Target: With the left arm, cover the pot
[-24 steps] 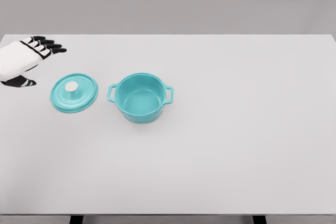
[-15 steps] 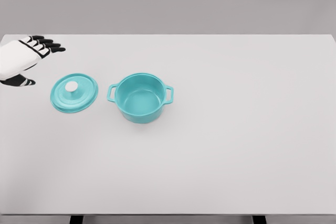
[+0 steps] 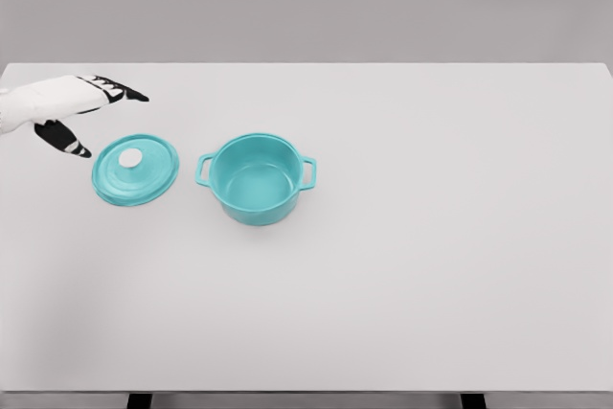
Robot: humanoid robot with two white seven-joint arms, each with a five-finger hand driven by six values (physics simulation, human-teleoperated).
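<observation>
A white table (image 3: 460, 265) stands before a plain grey wall (image 3: 306, 2).

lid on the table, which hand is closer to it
Left. The left hand hovers open just up and to the left of the lid, not touching it; the lid lies beside the open pot. The right hand is not in view.

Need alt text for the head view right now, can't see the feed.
An open teal pot stands on a white table, its lid lying flat to its left. The left hand hovers open near the lid, not touching it.
</observation>
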